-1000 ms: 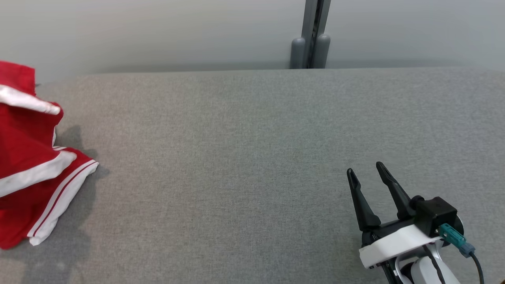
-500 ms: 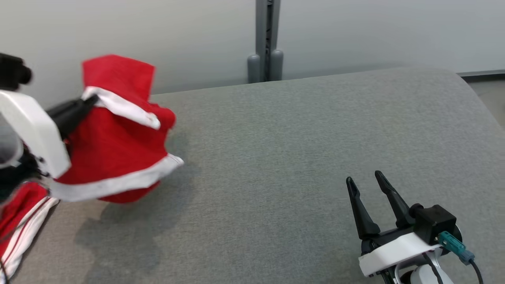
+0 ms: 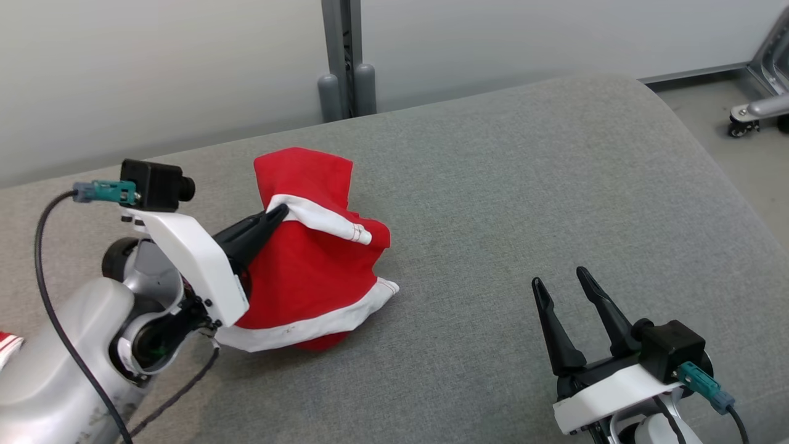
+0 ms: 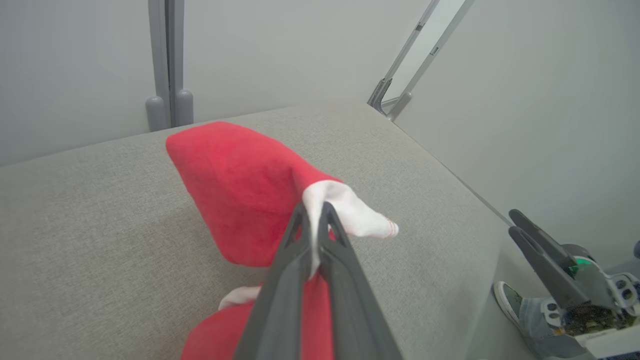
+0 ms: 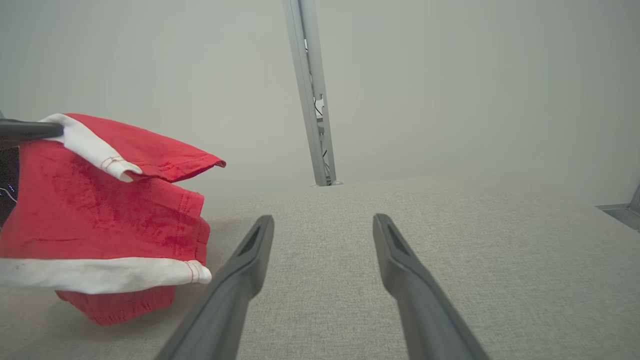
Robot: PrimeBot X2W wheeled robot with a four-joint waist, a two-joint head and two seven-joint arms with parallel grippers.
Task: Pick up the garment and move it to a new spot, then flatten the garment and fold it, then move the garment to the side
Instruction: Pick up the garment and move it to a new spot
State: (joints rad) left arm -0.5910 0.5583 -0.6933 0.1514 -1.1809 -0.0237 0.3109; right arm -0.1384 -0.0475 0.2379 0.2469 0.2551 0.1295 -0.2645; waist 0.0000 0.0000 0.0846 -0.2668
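Red cloth (image 3: 308, 271) with white bands hangs from the left pincer (image 3: 282, 211). That pincer is squeezed tight, and a white band (image 3: 320, 219) of the cloth is caught between its two dark fingers, right at the tips. Most of the cloth droops below and in front of the tips, and its bottom fold hangs above the soft grey pad (image 3: 524, 185) under the pincer. The right pincer (image 3: 557, 275) is spread wide with nothing in it. It sits low over the pad, well apart from the cloth, which is off to its left side. I think the job now is the first one: carry the cloth to a new spot and put it down. To do it well, the left pincer should hold on tight until the cloth is over the bare pad between the two pincers. The grip is only on a thin edge, so a fast swing could tug it loose. Slow is better. Then the pincer should go down low before it lets go, so the cloth lands soft and spreads a bit and does not fall in a lump. The cloth should land where both pincers can reach it, because the flatten-and-fold part comes after and may need two. The right pincer should wait out of the way so the cloth does not snag on its fingers.
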